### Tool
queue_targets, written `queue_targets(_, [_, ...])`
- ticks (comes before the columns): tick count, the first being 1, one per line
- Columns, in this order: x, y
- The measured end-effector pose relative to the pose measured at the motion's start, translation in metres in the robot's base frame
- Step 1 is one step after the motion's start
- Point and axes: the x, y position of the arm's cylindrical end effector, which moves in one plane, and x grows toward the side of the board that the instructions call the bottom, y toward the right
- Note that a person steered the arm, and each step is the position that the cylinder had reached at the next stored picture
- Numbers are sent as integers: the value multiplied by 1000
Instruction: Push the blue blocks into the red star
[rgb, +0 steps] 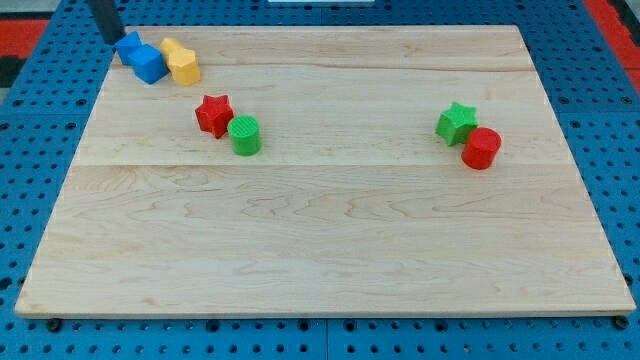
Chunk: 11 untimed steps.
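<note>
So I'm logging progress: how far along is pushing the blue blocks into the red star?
Done: nothing yet; the blue blocks sit at the view's top left, apart from the red star. In hand: my tip is just behind them, at their upper left. Left: pushing them down-right to the star.

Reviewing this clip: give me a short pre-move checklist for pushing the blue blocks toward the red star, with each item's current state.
1. My tip behind the blue blocks, on the side away from the red star: ok.
2. Tip touching the rear blue block: cannot tell.
3. Both blue blocks together, front blue block against the rear one: ok.
4. Yellow block clear of the front blue block: not ok, it sits against it.
5. Green cylinder clear of the star: not ok, touching.
</note>
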Motion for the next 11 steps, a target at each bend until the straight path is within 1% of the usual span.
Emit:
queue_targets(1, [40, 43])
queue_targets(2, [68, 60])
queue_targets(4, [77, 66])
queue_targets(7, [100, 174])
queue_targets(8, [95, 183])
queue_targets(9, [88, 212])
queue_targets(10, [91, 240])
queue_targets(11, [102, 238])
